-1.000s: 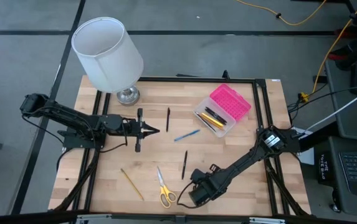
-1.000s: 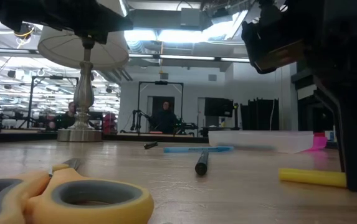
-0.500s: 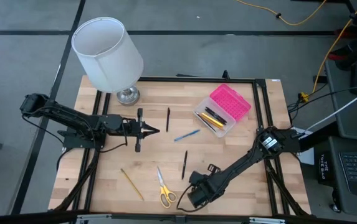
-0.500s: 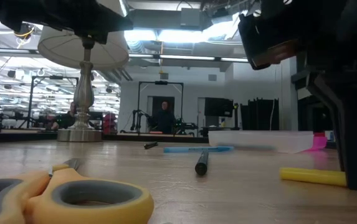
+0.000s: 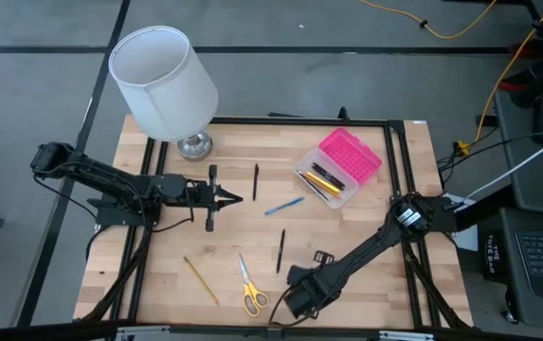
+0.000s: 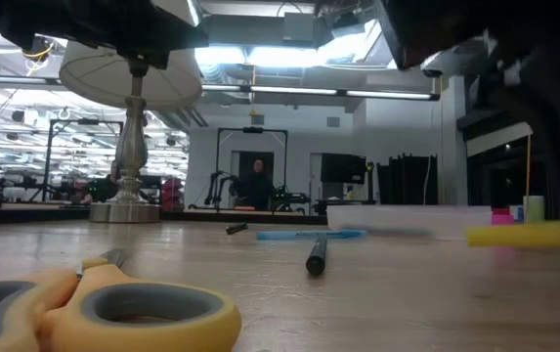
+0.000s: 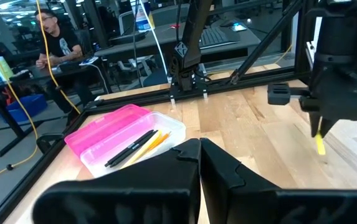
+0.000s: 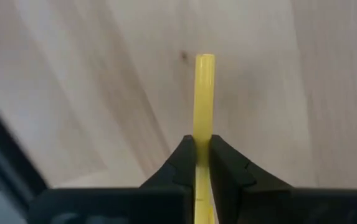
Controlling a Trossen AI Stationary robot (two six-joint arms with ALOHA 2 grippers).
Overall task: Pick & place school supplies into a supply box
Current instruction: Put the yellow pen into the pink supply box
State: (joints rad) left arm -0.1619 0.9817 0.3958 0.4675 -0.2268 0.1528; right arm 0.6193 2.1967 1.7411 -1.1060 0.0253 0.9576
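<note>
At the high view's lower centre, the right gripper angled down, pinched tight on a yellow marker. The left gripper waited closed, holding nothing.

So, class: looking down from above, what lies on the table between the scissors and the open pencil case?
In the high view, a black pen and, farther on, a blue pen lie on the wood between the scissors and the pencil case.
</note>
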